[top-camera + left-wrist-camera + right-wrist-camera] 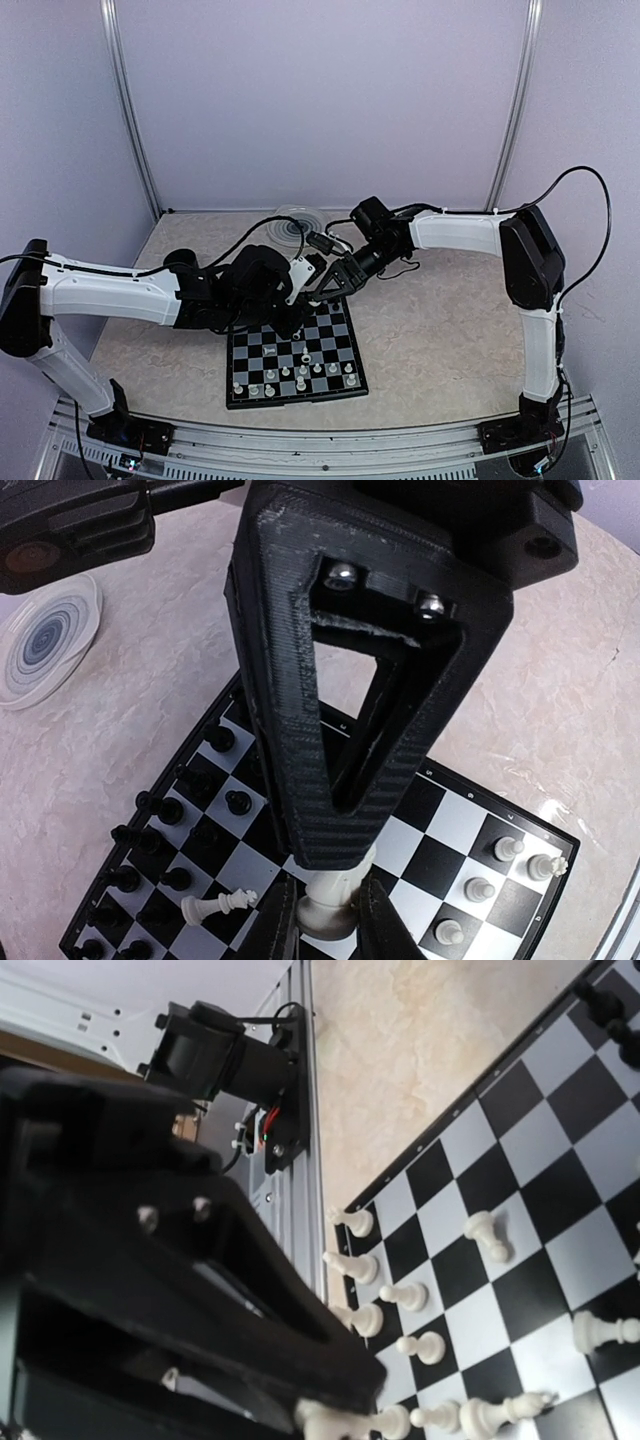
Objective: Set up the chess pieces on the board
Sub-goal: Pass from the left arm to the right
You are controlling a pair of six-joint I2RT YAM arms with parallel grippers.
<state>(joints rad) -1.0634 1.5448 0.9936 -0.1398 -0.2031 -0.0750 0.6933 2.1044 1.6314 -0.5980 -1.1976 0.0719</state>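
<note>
Chess pieces (pixel 425 1345) are mostly on the board (pixel 335 345), which lies at the near middle of the worktop (pixel 450 330), between the two arms. Black men (pixel 238 802) stand crowded on the far rows, most of them seemingly in place, though from above the arms hide part of that end. Cream men fill much of the two near rows, but several squares there are bare. Several toppled cream pieces lie on their sides on middle squares, in no rank.

Left jaws are grasping a cream piece (pixel 330 905) low down, upright, over the middle of the board; whether its foot touches the squares I cannot tell. Right jaws are clenched, their tip right at that same piece's top. Whether they pinch its head or merely rest against it, the views do not show.

By my reckoning the job is well past halfway. What is left: carry the held piece to its home square in the near ranks, stand the fallen ones up and place them, and fill the other gaps. A clear ridged plate (pixel 290 225) sits beyond the board's far edge; it holds no stray men.
</note>
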